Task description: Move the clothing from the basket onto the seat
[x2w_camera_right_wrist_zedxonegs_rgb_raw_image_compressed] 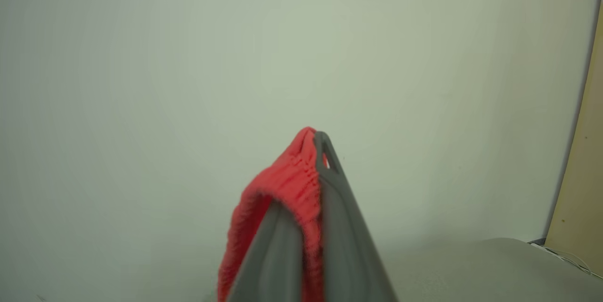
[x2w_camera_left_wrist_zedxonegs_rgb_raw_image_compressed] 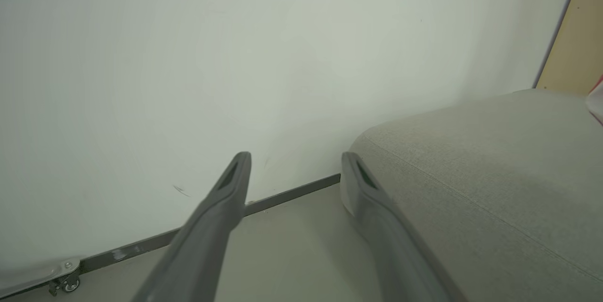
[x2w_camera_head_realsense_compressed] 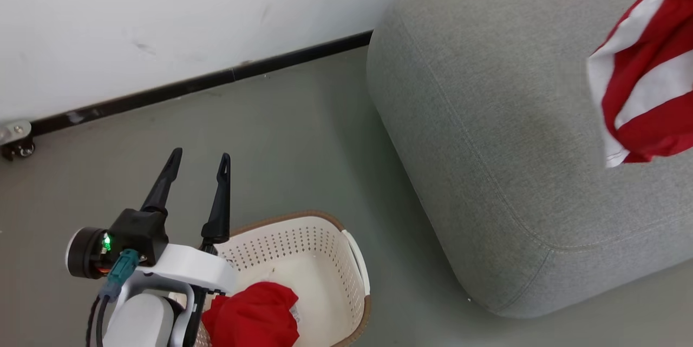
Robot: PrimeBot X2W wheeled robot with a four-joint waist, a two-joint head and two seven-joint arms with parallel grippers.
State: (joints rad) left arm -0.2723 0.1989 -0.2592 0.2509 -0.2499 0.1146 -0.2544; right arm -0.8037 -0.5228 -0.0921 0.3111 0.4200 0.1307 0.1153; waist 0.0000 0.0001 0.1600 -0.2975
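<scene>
One red garment with white trim hangs in the air above the right part of the grey seat. In the right wrist view my right gripper is shut on that garment's gathered red edge, with the wall behind it. A second red garment lies in the cream basket at the bottom of the head view. My left gripper is open and holds nothing, raised over the basket's left rim, fingers pointing toward the wall.
A white wall with a dark baseboard runs behind the grey floor. A small metal caster sits at the far left by the baseboard. A tan panel stands at the right beyond the seat.
</scene>
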